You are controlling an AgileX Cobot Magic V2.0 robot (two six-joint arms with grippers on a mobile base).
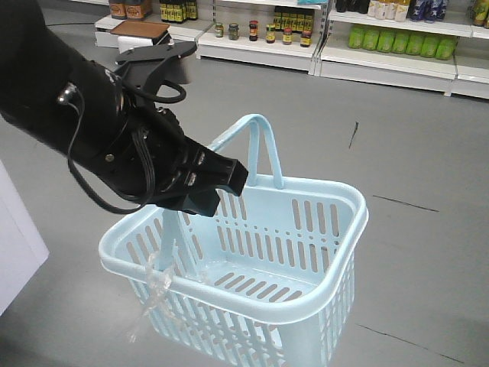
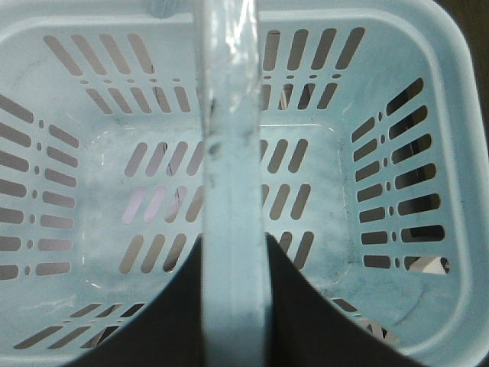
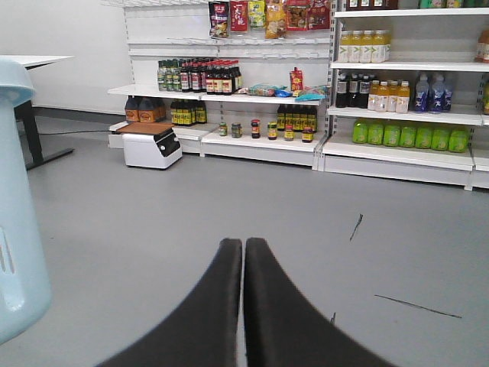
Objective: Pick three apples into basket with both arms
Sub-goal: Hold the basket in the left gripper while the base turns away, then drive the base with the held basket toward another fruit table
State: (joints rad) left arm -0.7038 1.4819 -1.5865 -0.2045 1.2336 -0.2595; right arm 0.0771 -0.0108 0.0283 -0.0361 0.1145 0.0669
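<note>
- Writing on shelf bottles [image 3: 405, 135] is showing too small to read.
- Your left gripper [image 1: 218, 191] is clenching the handle [image 2: 233, 252] of the basket [image 1: 356, 222] above grey floor [image 1: 412, 138].
- Your right gripper [image 3: 243, 252] is pressing its fingers [image 3: 206, 306] together.

Basket [image 1: 321, 184] bottom cropped; bottle labels [image 3: 405, 136] illegible

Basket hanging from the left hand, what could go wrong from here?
The basket hangs tilted from its handle, pinched only by the left hand; it could swing or slip once apples drop in. It is empty, and the right hand is shut on nothing, facing shelves with no apples in view, so finding them may be slow.
</note>
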